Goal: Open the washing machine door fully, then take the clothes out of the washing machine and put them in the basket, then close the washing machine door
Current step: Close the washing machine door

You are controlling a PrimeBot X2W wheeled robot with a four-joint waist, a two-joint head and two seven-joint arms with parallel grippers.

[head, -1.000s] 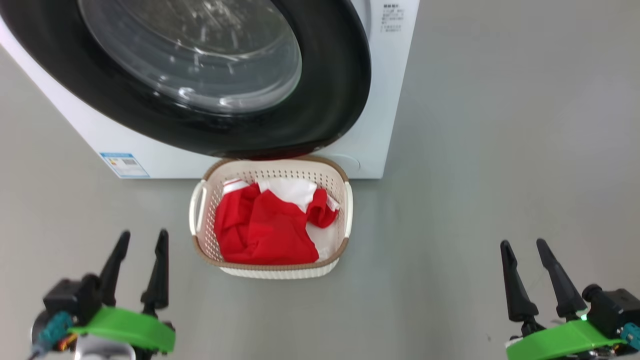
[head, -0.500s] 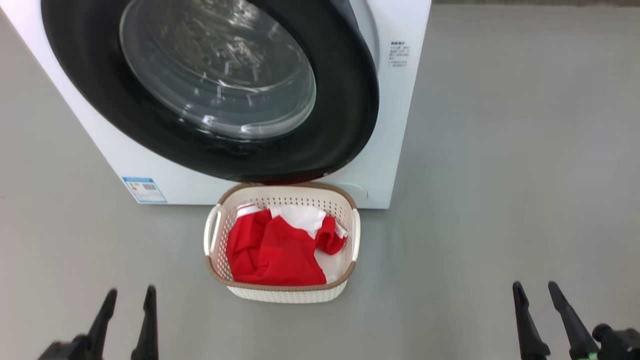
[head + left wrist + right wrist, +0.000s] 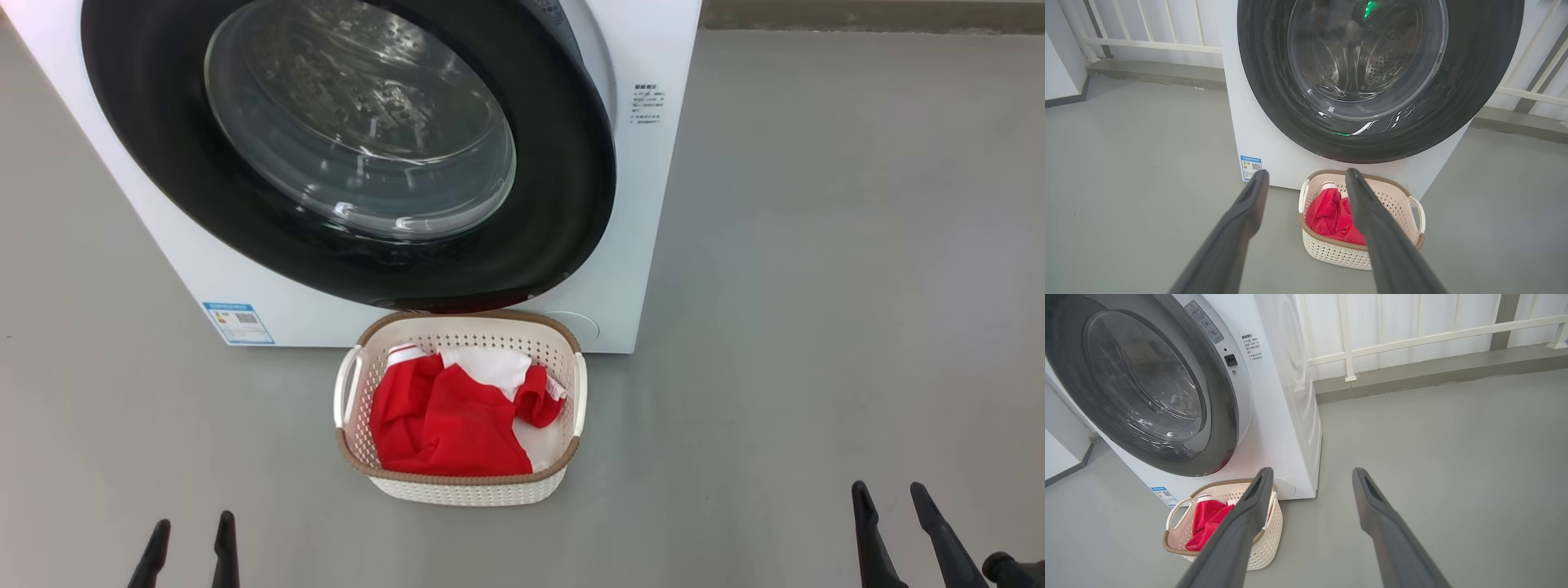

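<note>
Left fingers [image 3: 222,543]: spread wide, nothing held, high over the floor [image 3: 816,327] and well short of everything. Ahead and to their right is the washing machine [image 3: 645,204]. The door [image 3: 563,163] looks ajar. The latch slot is visible, so it hasn't caught. The drum behind the glass looks bare. The basket [image 3: 461,478] is on the floor ahead of and between the two sets of fingers, just in front of the machine under the door's lower rim, probably put there so the load drops a short way. The clothes [image 3: 457,425] are bundled inside it, below the rim. Right fingers [image 3: 867,531]: equally wide, empty, well off to the basket's right. My read: unload done, door still ajar, arms parked clear. Only pushing the door shut is left.
</note>
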